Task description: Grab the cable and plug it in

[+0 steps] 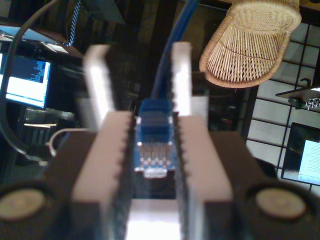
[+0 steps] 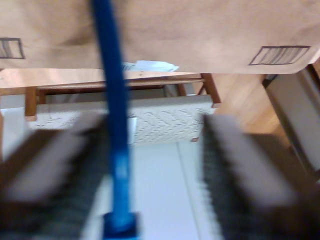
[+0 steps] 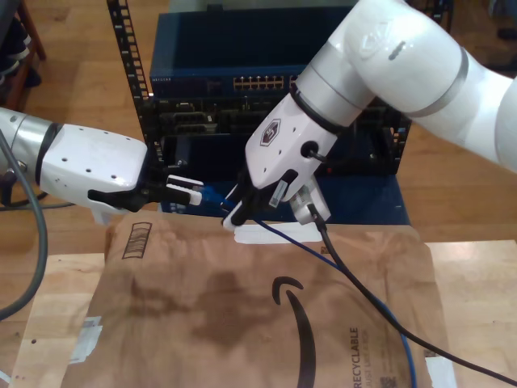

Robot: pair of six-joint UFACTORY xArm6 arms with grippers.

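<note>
The cable's (image 1: 154, 145) clear plug sits nearest the first wrist camera, clamped by its blue boot between the closed jaws of my first gripper (image 1: 154, 150), which reaches in from the exterior view's left. My second gripper (image 2: 150, 165) has its jaws spread, the thin blue cord running between them, nearer one finger; whether it touches I cannot tell. The cord looks light and limp, the plug small, rigid and probably slippery with a fragile latch, so I would hold it by the boot.

Lab/IT room: server rack (image 3: 275, 89) w/ switches, monitors (image 1: 27, 82).
</note>
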